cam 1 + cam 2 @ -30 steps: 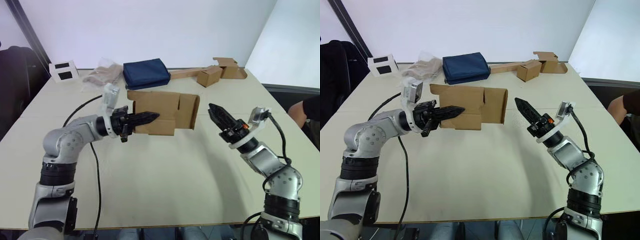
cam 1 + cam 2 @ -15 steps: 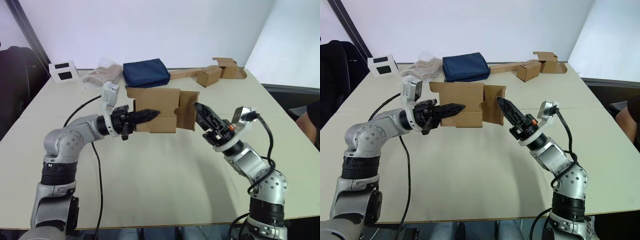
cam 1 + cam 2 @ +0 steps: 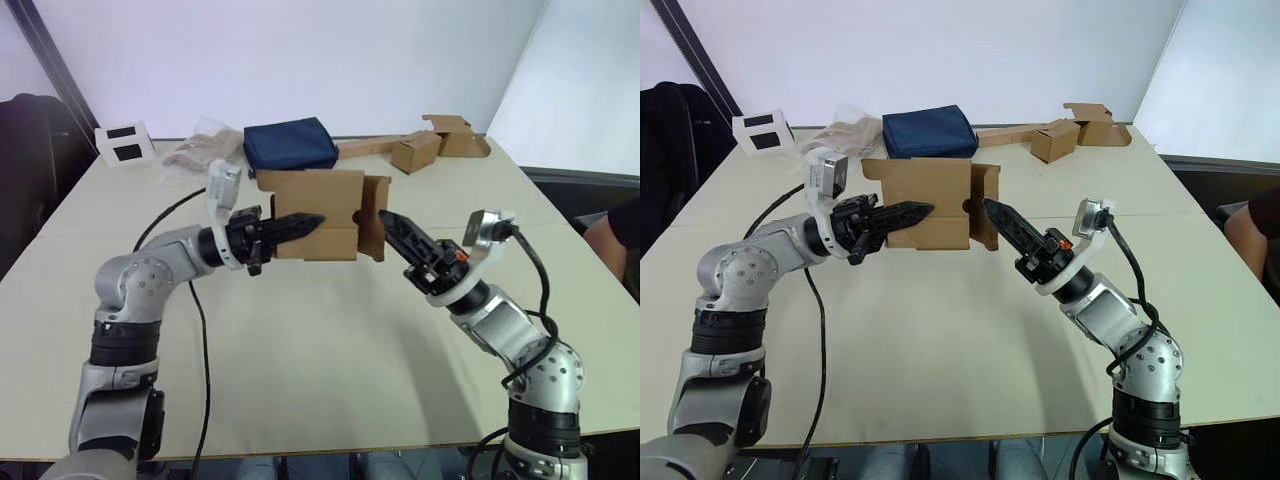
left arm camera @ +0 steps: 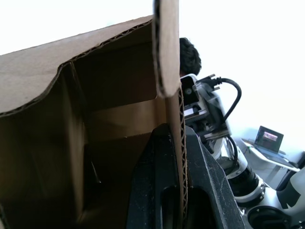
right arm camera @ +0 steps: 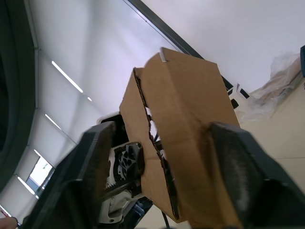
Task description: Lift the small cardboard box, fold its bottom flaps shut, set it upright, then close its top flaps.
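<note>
Left eye view has the left hand (image 3: 298, 223) pinching one wall of the box (image 3: 318, 213) while the right hand (image 3: 395, 226), spread wide, nears the flaps: a hard push could twist the box free.

In front of me spreads a wide cream table (image 3: 330, 340), a seam line crossing its top from side to side. Behind it stands a plain pale wall (image 3: 300, 60) — evenly and brightly lit — with a dark slanted post (image 3: 45, 70) to my left. The wall angles away at my right, where a person's arm (image 3: 612, 228) shows at the edge. Something black (image 3: 25, 150), perhaps a chair, sits off my left side. Overhead, my right wrist view catches a ceiling with long strip lights (image 5: 66, 76) — several in parallel rows.
</note>
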Robot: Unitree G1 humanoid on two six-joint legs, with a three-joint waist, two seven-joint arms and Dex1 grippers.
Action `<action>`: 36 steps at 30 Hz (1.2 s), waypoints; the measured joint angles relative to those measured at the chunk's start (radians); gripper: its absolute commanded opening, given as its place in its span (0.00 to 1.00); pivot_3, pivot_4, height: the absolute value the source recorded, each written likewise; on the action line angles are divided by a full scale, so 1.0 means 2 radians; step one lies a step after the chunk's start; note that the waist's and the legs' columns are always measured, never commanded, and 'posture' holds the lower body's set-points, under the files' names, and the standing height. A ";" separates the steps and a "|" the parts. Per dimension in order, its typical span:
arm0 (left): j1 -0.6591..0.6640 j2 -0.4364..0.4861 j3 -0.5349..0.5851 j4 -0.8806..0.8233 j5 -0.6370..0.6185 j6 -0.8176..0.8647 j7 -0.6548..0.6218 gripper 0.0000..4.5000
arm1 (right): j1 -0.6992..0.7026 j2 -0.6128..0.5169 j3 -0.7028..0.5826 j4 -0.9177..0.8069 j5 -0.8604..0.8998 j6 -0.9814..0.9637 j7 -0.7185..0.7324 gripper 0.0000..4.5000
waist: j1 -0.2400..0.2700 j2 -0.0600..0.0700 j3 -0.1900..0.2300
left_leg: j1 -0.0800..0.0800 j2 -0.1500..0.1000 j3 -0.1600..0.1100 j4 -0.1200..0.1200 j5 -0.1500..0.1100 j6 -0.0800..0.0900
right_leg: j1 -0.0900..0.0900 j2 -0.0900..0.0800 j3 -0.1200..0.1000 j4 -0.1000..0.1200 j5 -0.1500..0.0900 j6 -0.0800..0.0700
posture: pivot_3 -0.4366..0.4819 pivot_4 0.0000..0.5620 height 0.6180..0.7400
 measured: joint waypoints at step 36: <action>0.002 -0.001 0.000 -0.001 0.000 0.002 0.006 0.00 | -0.002 -0.020 0.030 -0.012 -0.073 -0.033 -0.003 0.05 | 0.000 0.000 0.000 | 0.000 0.000 0.000 0.000 0.000 0.000 | 0.000 0.000 0.000 0.000 0.000 0.000 | 0.48 0.27 1.00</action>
